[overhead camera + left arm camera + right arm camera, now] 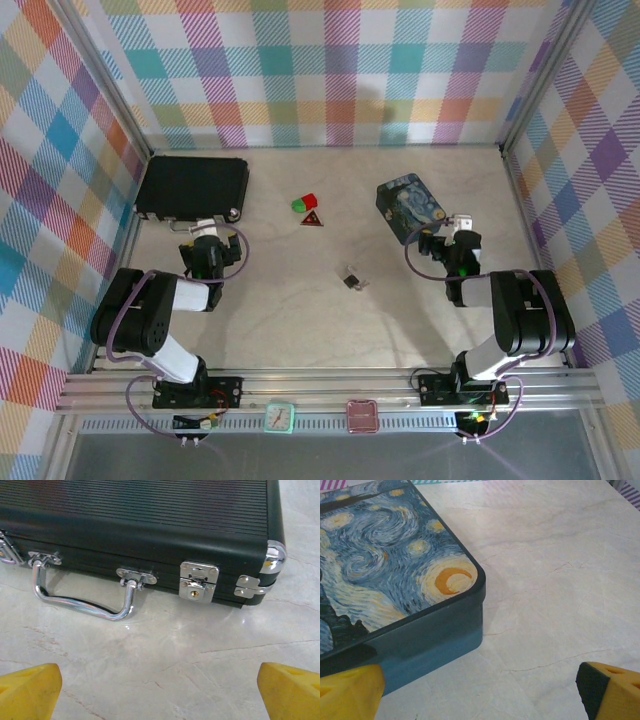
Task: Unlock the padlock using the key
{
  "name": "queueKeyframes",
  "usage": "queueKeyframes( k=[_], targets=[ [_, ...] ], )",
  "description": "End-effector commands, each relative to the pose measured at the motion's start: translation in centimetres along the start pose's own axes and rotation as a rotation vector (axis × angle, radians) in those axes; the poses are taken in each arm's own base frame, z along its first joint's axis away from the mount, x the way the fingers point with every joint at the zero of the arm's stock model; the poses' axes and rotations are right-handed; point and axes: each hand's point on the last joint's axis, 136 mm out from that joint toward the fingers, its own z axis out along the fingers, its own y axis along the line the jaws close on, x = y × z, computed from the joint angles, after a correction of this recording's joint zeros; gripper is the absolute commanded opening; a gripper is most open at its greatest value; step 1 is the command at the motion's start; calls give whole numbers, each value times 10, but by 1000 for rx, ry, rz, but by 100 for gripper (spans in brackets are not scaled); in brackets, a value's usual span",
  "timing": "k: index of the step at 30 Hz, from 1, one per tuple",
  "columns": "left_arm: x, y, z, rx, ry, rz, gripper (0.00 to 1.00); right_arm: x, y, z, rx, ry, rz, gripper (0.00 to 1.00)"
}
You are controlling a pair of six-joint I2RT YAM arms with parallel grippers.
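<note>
Overhead: padlock [352,278] lies mid-table, well apart from both arms. Left wrist: left gripper [160,692] spread wide, facing black case [150,520] and its chrome latch. Right wrist: right gripper [480,695] spread wide, just beside blue tin [395,580].

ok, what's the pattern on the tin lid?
The tin: blue swirling sky, yellow stars, orange crescent moon; clearest in right wrist view.
</note>
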Motion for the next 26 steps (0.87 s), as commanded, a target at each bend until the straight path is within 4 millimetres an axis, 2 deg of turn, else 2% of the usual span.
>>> queueKeyframes(
  k=[1, 26],
  targets=[
    [-17, -7, 0, 50, -68, -23, 100, -19, 5, 0, -34, -61, 22, 99],
    [-17, -7, 0, 48, -69, -20, 100, -19, 6, -1, -39, -64, 20, 99]
  ],
)
